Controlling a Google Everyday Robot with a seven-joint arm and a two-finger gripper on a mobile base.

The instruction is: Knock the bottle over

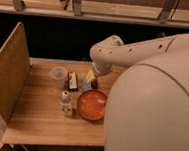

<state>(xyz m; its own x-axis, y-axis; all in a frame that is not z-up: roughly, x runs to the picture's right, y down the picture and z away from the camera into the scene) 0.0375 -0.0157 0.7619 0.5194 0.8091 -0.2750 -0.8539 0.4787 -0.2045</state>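
The bottle stands upright on the wooden table, pale with a white cap and light label, just left of the orange bowl. My gripper hangs from the white arm behind the bowl, near the table's far side, to the right of and behind the bottle. It does not touch the bottle.
A clear plastic cup and a small dark red-and-white box stand behind the bottle. A wooden side panel rises along the table's left edge. The robot's large white body fills the right of the view.
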